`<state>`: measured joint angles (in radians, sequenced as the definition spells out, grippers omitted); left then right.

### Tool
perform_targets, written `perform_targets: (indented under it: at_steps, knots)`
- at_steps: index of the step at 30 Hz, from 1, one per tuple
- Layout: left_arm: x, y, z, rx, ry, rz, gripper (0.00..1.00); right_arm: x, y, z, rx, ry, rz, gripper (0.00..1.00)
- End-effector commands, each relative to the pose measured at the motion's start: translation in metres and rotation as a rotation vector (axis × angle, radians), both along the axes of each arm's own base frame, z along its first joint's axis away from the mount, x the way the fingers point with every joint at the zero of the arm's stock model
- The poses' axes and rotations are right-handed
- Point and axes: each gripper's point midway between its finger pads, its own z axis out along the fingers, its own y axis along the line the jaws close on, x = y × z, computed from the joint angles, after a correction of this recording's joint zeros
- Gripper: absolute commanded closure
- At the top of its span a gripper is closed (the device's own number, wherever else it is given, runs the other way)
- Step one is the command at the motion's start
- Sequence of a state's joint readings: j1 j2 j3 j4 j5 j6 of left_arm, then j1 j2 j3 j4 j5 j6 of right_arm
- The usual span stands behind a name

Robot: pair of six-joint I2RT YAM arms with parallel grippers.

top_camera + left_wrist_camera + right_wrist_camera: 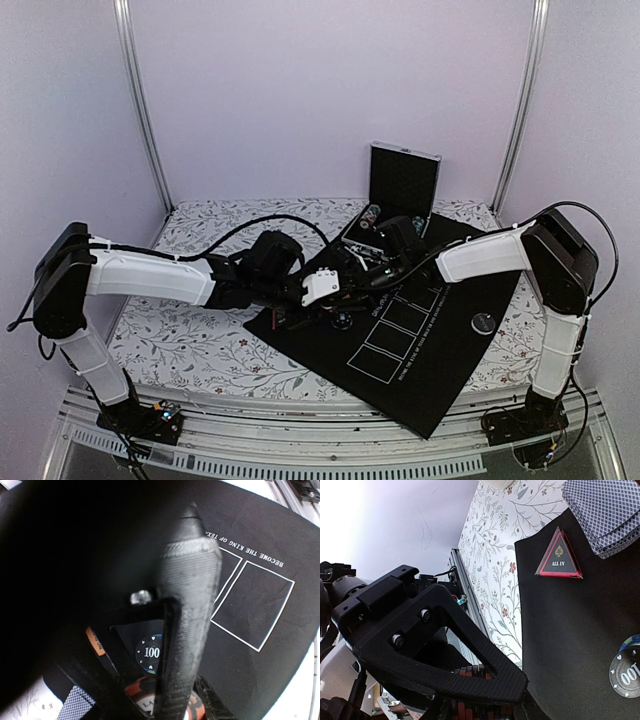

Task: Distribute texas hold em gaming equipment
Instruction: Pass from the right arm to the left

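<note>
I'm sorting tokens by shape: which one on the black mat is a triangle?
The red-edged black token marked ALL IN, lying flat next to the spread cards. The chip marked 100 nearby is round.

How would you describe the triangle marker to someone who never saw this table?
Find the black mat on the floral cloth. Near its edge, beside the fanned blue-backed cards, lies the triangle marker: red-rimmed, lettered ALL IN, the only three-cornered piece.

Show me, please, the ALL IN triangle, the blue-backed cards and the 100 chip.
ALL IN triangle [559,559]: right wrist view, on its black face.
blue-backed cards [607,510]: right wrist view, on the top card's patterned back.
100 chip [151,652]: left wrist view, on the printed number.
</note>
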<state>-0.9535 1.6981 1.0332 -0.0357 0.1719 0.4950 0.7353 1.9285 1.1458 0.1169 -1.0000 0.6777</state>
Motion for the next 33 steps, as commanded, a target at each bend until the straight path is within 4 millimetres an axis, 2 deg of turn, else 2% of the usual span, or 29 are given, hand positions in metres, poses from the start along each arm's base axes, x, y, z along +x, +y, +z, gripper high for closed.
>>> perform_targets:
  at_steps: [1, 4, 9, 14, 24, 29, 33]
  knots:
    - [0.000, -0.009, 0.003, -0.005, -0.015, -0.023, 1.00, 0.002, 0.008, 0.012, 0.040, -0.039, 0.014, 0.98]
    - [0.000, -0.008, 0.000, 0.007, -0.004, -0.022, 1.00, 0.006, 0.006, 0.009, 0.026, -0.038, -0.001, 0.97]
    - [0.002, -0.005, -0.009, 0.034, 0.027, -0.010, 1.00, 0.014, -0.001, 0.002, -0.008, -0.050, -0.027, 0.71]
    - [0.003, -0.001, -0.018, 0.050, 0.061, -0.013, 1.00, 0.017, -0.004, -0.001, -0.014, -0.052, -0.031, 0.57]
    - [0.011, 0.006, -0.034, 0.085, 0.103, 0.022, 1.00, 0.023, -0.013, -0.006, -0.047, -0.058, -0.058, 0.43]
    - [0.018, 0.016, -0.040, 0.096, 0.132, 0.048, 1.00, 0.038, -0.035, -0.005, -0.098, -0.092, -0.131, 0.39]
    - [0.028, 0.016, -0.036, 0.064, 0.147, 0.075, 1.00, 0.051, -0.055, -0.004, -0.149, -0.126, -0.182, 0.38]
